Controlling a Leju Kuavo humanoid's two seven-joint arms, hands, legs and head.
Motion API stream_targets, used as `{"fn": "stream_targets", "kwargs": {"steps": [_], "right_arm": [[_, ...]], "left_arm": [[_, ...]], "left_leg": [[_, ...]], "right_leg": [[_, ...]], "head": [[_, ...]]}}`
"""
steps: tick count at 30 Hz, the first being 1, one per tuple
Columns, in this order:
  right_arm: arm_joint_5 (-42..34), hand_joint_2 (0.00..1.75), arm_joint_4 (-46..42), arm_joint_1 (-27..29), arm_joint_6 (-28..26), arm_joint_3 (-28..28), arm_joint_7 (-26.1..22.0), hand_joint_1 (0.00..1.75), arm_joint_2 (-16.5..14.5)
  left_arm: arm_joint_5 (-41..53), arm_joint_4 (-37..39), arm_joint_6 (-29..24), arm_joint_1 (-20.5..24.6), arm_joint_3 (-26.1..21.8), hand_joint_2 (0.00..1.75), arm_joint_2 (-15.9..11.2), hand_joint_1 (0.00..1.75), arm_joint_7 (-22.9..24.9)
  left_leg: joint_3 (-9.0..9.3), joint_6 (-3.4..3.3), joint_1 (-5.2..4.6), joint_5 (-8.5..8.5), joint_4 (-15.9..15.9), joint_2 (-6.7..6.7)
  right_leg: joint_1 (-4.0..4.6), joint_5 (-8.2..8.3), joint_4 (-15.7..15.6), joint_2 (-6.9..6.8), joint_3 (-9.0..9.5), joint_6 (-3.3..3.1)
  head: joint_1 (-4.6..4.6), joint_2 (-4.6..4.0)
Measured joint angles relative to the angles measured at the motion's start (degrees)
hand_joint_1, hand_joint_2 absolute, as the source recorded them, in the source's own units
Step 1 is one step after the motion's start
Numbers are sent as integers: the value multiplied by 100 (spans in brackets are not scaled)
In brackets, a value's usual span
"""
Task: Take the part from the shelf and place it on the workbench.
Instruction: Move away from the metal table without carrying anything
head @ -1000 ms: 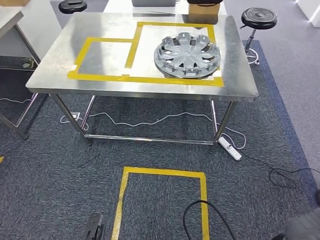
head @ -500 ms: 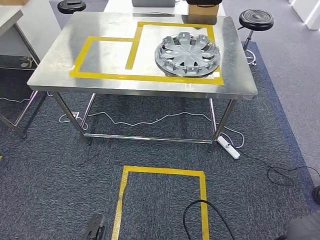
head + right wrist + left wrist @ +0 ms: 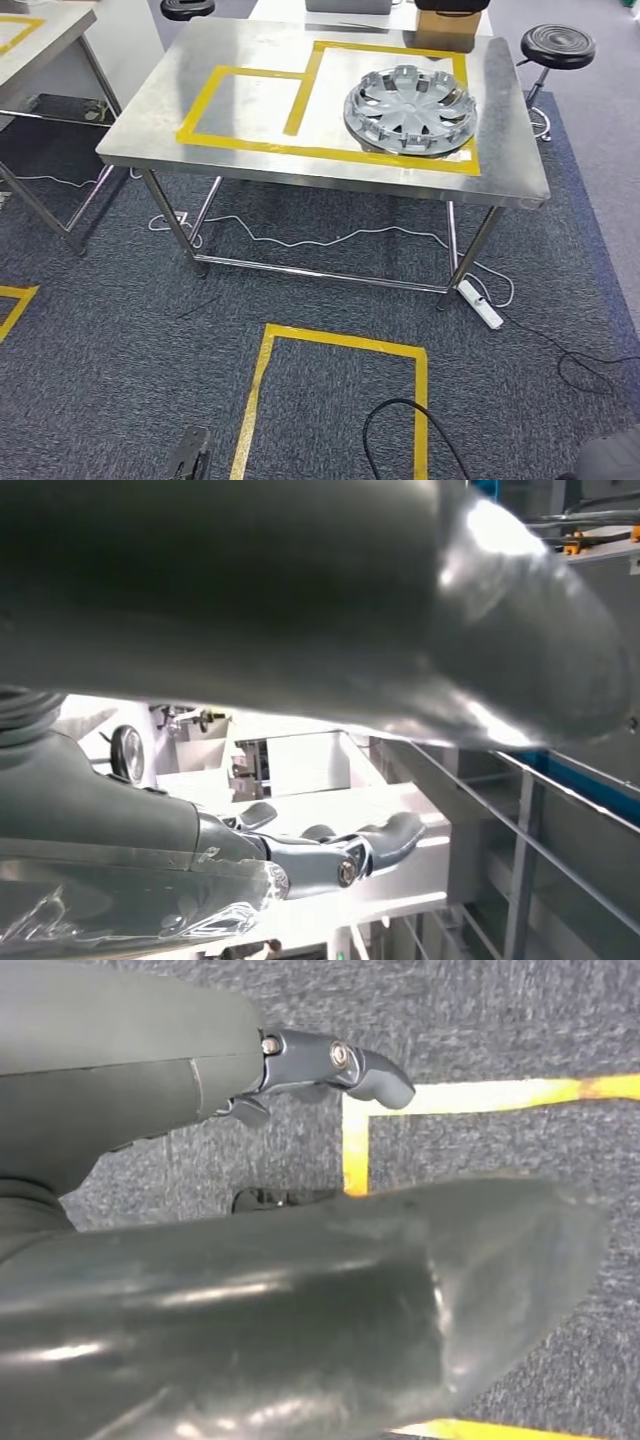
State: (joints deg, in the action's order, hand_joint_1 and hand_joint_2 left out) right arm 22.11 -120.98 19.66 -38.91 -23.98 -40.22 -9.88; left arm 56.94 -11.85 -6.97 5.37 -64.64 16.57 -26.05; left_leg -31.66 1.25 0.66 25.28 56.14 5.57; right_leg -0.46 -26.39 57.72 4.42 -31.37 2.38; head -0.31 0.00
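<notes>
- Left hand (image 3: 317,1065) is seen in its wrist view over grey carpet (image 3: 113,380), with a thick thumb and one dark finger stretched out straight; nothing is held in it, and its fingers are kept apart.
- At the far left of the head view, a corner of a second steel bench (image 3: 45,30) is shown, with yellow tape on its top.
- A yellow taped square (image 3: 340,345) is marked on the carpet in front of the table, and a black cable (image 3: 392,410) is looped across its near side.
- On the steel table (image 3: 513,150), two adjoining rectangles are outlined in yellow tape (image 3: 249,140).
- The part, a grey wheel cover (image 3: 411,108), is laid flat inside the right-hand rectangle, its edge close to the tape on the near right side.
- A cardboard box (image 3: 447,20) is set at the table's far edge, behind the wheel cover.
- A white power strip (image 3: 479,302) is laid on the carpet beside the table's right front leg.
- A black stool (image 3: 558,48) is placed to the right of the table.
- Right hand (image 3: 355,855) is seen in its wrist view against bright shelving, with fingers extended and nothing held between them.
</notes>
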Motion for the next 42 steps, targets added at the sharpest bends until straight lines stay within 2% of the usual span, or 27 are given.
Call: {"fn": "stream_targets", "kwargs": {"steps": [1,3,5,6,7,8,10,11,13,14,16,18,21,22,23,24,25,27,29,31,32,34,36,38,39,40,42], "right_arm": [[8,0,0,-1,1,-3,0,0,1],[20,0,0,-3,2,-10,0,0,1],[30,0,0,2,2,-15,0,0,1],[32,0,0,4,2,-15,1,0,1],[32,0,0,4,2,-15,0,0,1],[32,0,0,4,2,-15,1,0,1],[32,0,0,3,2,-15,0,0,1],[32,0,0,3,2,-15,0,0,1],[34,0,0,4,2,-15,1,0,1],[35,0,0,3,1,-15,1,0,2],[37,0,-1,-2,1,-15,1,0,3],[38,0,-2,-3,1,-15,0,0,4],[39,0,-4,4,0,-15,0,0,9],[38,0,-4,4,0,-15,0,0,11],[39,0,-4,4,0,-15,0,0,12],[40,0,-4,3,0,-15,0,0,13],[42,0,-4,2,0,-16,0,0,14],[49,0,-4,3,0,-17,0,0,14],[59,0,-5,4,0,-21,3,0,15],[67,0,-7,-1,0,-29,4,0,16],[71,0,-7,-5,1,-36,3,0,16],[71,0,-10,-4,2,-46,2,0,16],[62,0,-15,2,2,-51,2,0,16],[46,0,-14,0,2,-52,2,0,20],[42,0,-14,-4,2,-55,2,0,22],[41,0,-13,-8,2,-57,2,0,25],[46,0,-14,-11,2,-63,2,0,27]], "left_arm": [[1,0,0,-6,0,0,-2,0,0],[2,0,0,-7,1,0,-4,0,0],[2,0,0,7,2,0,-7,0,0],[1,0,0,12,2,0,-8,0,0],[0,0,0,9,2,0,-10,0,0],[0,0,0,2,1,0,-12,0,0],[1,0,0,-9,1,0,-15,0,0],[2,0,1,-7,1,0,-16,0,-1],[1,0,3,15,3,0,-16,0,-6],[1,0,4,22,4,0,-16,0,-9],[0,0,7,15,3,0,-15,0,-11],[0,0,7,1,2,0,-13,0,-11],[-1,0,5,9,1,0,-11,0,-11],[-1,0,8,6,0,0,-11,0,-7],[-1,0,15,2,0,0,-11,0,3],[-1,0,26,-3,0,0,-10,0,16],[-1,0,38,-4,0,0,-10,0,29],[2,0,45,1,0,0,-9,0,42],[9,0,20,6,1,0,-8,0,42],[16,0,-25,-5,1,0,-8,0,42],[22,0,-41,-14,1,0,-7,0,44],[43,0,-54,-13,6,0,-5,0,57],[60,0,-64,7,17,0,-3,0,117],[45,0,-70,9,22,0,-3,0,236],[18,0,-52,3,21,0,-3,0,293],[-12,0,-22,-2,17,0,-3,0,329],[-27,0,49,5,14,0,0,0,362]], "left_leg": [[-20,37,12,-4,2,3],[-131,102,5,139,189,-168],[-448,151,-8,515,833,-413],[-637,167,-8,699,1231,-466],[-767,174,-7,791,1520,-484],[-802,175,-8,773,1617,-489],[-539,158,-11,457,1169,-550],[-311,142,-19,269,768,-673],[12,76,-46,68,135,-891],[55,39,-61,56,17,-941],[26,-40,-66,46,-14,-837],[17,-111,-47,16,-26,-719],[-6,-183,-30,-20,-31,-536],[-14,-189,-31,-26,-30,-472],[-17,-188,-32,-31,-28,-405],[-15,-181,-32,-37,-28,-328],[-11,-170,-28,-44,-26,-248],[-18,-131,-28,-55,-13,-102],[-66,-64,-27,-79,-1,11],[-118,14,-5,-117,-9,107],[-140,46,-2,-108,6,66],[-288,95,-13,95,299,-180],[-630,132,-20,489,1023,-428],[-904,153,-14,700,1623,-480],[-902,155,-14,649,1648,-490],[-776,149,-14,494,1429,-521],[-328,130,-28,140,633,-757]], "right_leg": [[2,17,-10,-64,-3,-37],[-9,48,-48,-206,0,-109],[-11,62,-69,-364,-14,-151],[-7,63,-68,-444,-26,-157],[-4,63,-68,-520,-35,-160],[-3,64,-67,-593,-39,-161],[-3,62,-66,-725,-30,-156],[5,59,-64,-782,-22,-144],[42,44,-35,-883,-24,-92],[59,40,-25,-932,-28,-62],[60,31,-25,-1033,-23,-3],[35,-113,135,-904,-73,59],[12,-681,1191,-511,-527,112],[12,-795,1517,-473,-678,116],[12,-798,1652,-460,-743,115],[10,-692,1571,-451,-704,109],[3,-496,1265,-421,-557,98],[-32,-145,447,-199,-165,77],[-52,-52,37,-15,26,49],[-37,-49,13,-68,27,-10],[-34,-34,2,-126,24,-49],[-41,-5,-29,-265,26,-127],[-29,0,-36,-421,12,-170],[-19,-1,-35,-578,-2,-179],[-18,-1,-34,-651,-3,-178],[-18,-4,-34,-720,1,-173],[4,-21,-21,-840,19,-141]], "head": [[1,0],[-26,0],[-58,0],[-64,0],[-63,0],[-64,0],[-63,0],[-64,0],[-66,0],[-67,0],[-63,0],[-44,0],[3,0],[8,0],[9,0],[8,0],[10,0],[11,0],[4,0],[-2,0],[-2,0],[-37,0],[-70,0],[-70,0],[-70,0],[-70,0],[-76,0]]}}
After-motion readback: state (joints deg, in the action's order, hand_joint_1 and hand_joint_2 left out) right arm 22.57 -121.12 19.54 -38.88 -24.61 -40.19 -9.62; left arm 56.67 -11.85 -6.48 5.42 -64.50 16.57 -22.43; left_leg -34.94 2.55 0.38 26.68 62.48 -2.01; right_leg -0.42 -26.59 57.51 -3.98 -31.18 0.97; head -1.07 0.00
